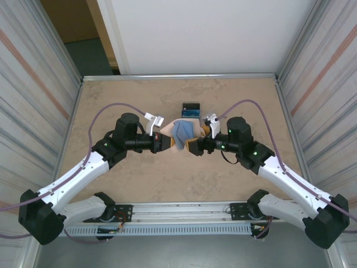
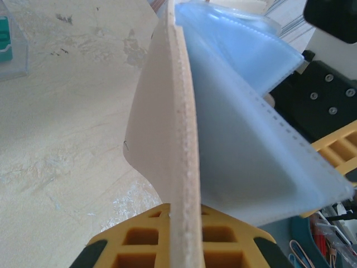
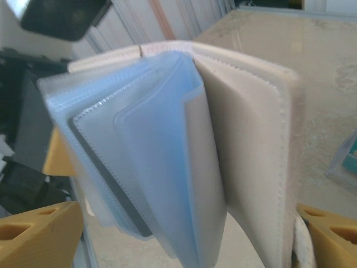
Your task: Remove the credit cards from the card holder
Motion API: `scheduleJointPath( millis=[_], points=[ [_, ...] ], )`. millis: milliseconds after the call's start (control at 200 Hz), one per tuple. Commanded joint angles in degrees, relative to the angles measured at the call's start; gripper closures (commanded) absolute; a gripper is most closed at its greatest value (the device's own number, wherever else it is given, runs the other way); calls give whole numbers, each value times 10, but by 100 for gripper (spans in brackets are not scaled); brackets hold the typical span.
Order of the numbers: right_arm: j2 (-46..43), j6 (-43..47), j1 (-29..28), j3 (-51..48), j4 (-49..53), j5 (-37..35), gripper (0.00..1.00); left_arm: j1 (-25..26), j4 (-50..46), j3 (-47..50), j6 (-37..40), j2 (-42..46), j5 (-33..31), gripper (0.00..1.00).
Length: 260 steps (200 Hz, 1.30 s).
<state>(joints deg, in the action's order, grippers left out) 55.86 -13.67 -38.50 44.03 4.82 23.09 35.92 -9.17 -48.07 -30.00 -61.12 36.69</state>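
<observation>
The tan card holder hangs open above the table's middle, between my two grippers. My left gripper is shut on the edge of its tan cover, and the pale blue sleeves fan out to the right. In the right wrist view the card holder stands between the two yellow fingers of my right gripper, which are wide apart and open. A dark card shows inside one sleeve. A teal and dark box stands on the table just behind; its teal part shows in the left wrist view.
The tan table is walled by metal rails at the back and sides. The arms' bases and a mounting rail run along the near edge. Both arms' cables arc over their own sides of the table.
</observation>
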Motion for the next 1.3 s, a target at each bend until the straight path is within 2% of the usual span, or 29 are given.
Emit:
scheduleJointPath(
  millis=[0, 105, 256, 386, 516, 571, 757, 917, 1017, 1132, 1298],
  points=[
    [22, 37, -17, 30, 29, -56, 12, -7, 29, 1, -5, 10, 22, 100],
    [35, 44, -25, 37, 33, -73, 12, -7, 30, 2, -5, 11, 22, 100],
    [39, 44, -26, 37, 26, -82, 19, -7, 30, 3, -5, 11, 26, 100],
    [33, 43, -26, 36, 22, -93, 37, -7, 33, 4, -5, 10, 28, 100],
    [27, 37, -26, 35, 19, -101, 43, -7, 40, 4, -6, 9, 37, 100],
    [24, 34, -25, 33, 16, -108, 49, -6, 41, 5, -6, 9, 38, 100],
    [13, 29, -25, 29, 13, -108, 61, -7, 41, 9, -5, 11, 32, 100],
    [-8, 20, -25, 26, 12, -105, 81, -7, 44, 12, -3, 11, 28, 100],
    [-12, 12, -25, 25, 16, -114, 94, -7, 52, 16, -1, 11, 29, 91],
    [-15, -1, -25, 30, 23, -126, 100, -8, 62, 22, 5, 14, 31, 79],
    [-20, -34, -25, 34, 29, -146, 100, -7, 87, 36, 10, 21, 33, 70]
  ],
)
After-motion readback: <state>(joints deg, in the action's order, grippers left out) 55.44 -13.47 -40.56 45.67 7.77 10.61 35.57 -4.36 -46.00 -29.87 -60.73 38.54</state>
